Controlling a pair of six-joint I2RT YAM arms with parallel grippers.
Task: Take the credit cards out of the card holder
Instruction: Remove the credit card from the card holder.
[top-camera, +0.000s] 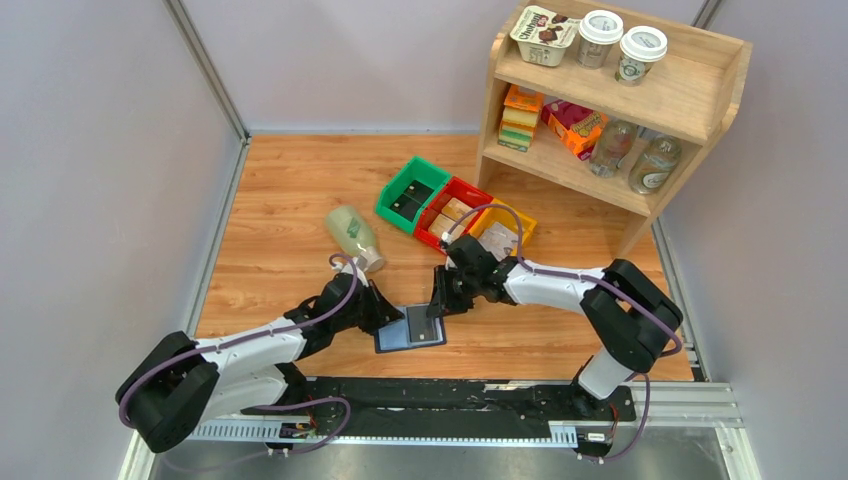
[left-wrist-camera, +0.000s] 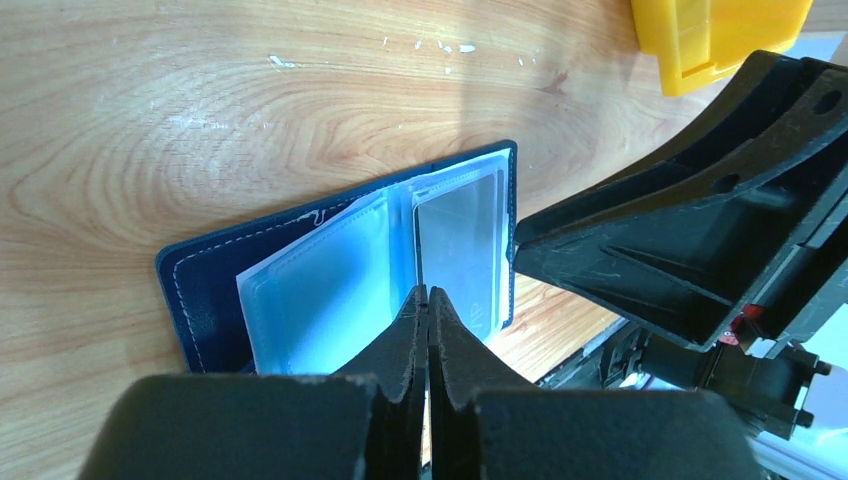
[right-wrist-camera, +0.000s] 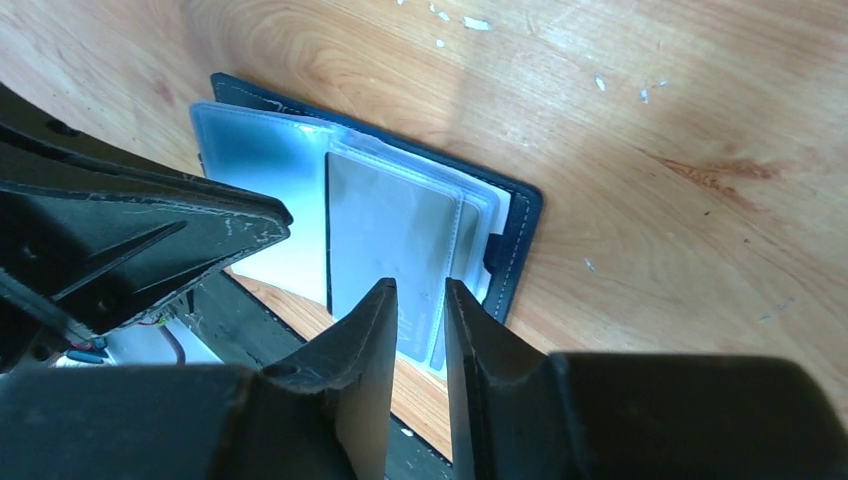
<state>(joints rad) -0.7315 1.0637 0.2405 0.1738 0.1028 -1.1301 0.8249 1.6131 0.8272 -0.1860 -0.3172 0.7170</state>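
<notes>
The navy card holder (top-camera: 410, 331) lies open on the wooden table between my two grippers, its pale blue sleeves fanned up. In the left wrist view its cover (left-wrist-camera: 200, 290) shows, with a grey credit card (left-wrist-camera: 460, 230) in the right-hand sleeve. My left gripper (left-wrist-camera: 428, 292) is shut, its tips over the middle fold of the sleeves. In the right wrist view the card (right-wrist-camera: 385, 235) lies inside its sleeve. My right gripper (right-wrist-camera: 420, 285) is slightly open just above that card's sleeve, holding nothing. In the top view the left gripper (top-camera: 385, 312) and the right gripper (top-camera: 437, 305) flank the holder.
Green (top-camera: 412, 190), red (top-camera: 452, 208) and yellow (top-camera: 505, 228) bins stand behind the holder. A pale bottle (top-camera: 355, 235) lies to the left. A wooden shelf (top-camera: 620, 90) with goods stands at the back right. The black rail (top-camera: 450, 395) runs along the near edge.
</notes>
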